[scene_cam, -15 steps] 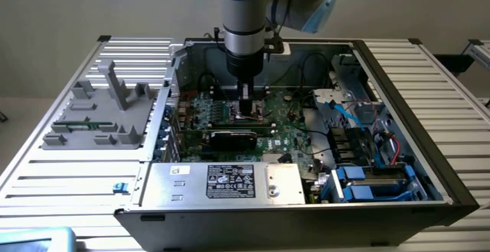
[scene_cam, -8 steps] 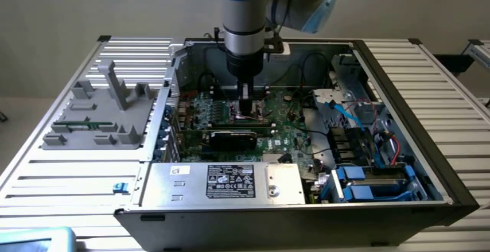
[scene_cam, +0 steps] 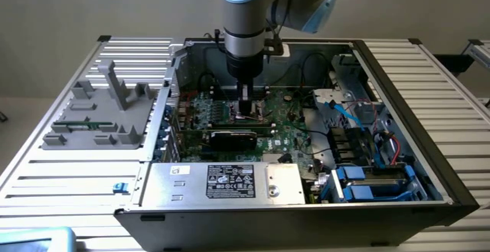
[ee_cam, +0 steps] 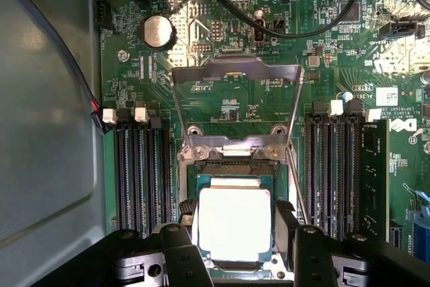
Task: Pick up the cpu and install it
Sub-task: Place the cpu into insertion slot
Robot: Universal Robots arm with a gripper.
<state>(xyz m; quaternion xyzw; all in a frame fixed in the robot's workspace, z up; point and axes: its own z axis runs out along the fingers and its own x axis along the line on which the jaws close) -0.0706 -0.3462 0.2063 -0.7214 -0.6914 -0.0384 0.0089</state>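
The claw (ee_cam: 236, 216) is closed on the cpu (ee_cam: 235, 230). Its fingers (ee_cam: 188, 216) press two opposite edges, so the jaws stand apart by the chip's width. The cpu lies flat, silver top up, over the socket (ee_cam: 232, 166), whose load plate (ee_cam: 235, 72) is swung open. I cannot tell whether it is seated. The claw reaches down to the motherboard (scene_cam: 287, 111) in the far part of the case (scene_cam: 268, 229), toward the exterior view's left.
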